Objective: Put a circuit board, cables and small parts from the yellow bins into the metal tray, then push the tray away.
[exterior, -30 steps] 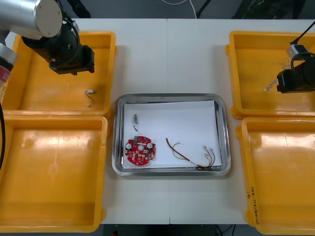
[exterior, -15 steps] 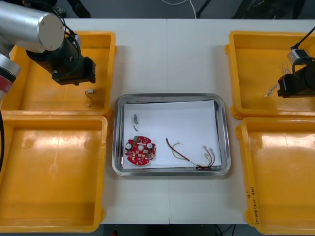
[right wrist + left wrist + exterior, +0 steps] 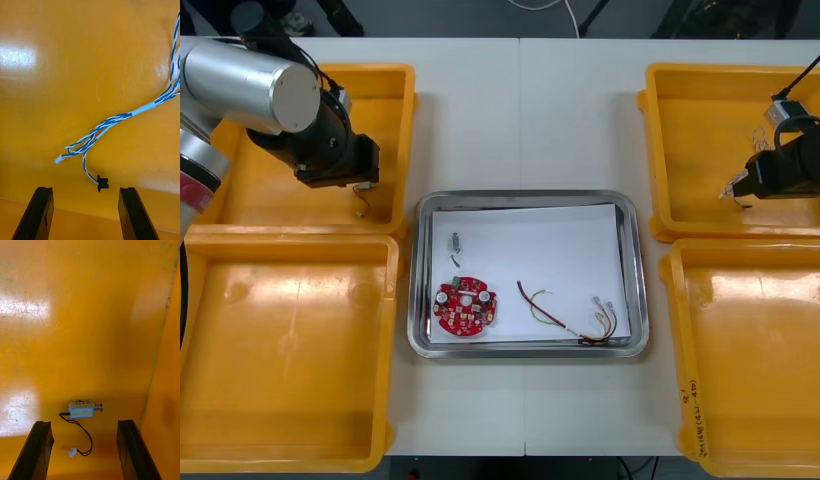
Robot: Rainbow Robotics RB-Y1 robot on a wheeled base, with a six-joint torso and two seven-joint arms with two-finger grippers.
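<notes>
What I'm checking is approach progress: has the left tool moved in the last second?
Yes: against its yellow bin, the left tool moved toward the near right corner, over the small metal part.

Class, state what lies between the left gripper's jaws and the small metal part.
Left wrist view: the black lead of the small metal part and bare bin floor, ahead of the open left gripper.

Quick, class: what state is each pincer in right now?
Left pincer: open, empty, over the small silver metal part with black wire in a yellow bin.
Right pincer: open, empty, over the twisted blue and white cable.
</notes>
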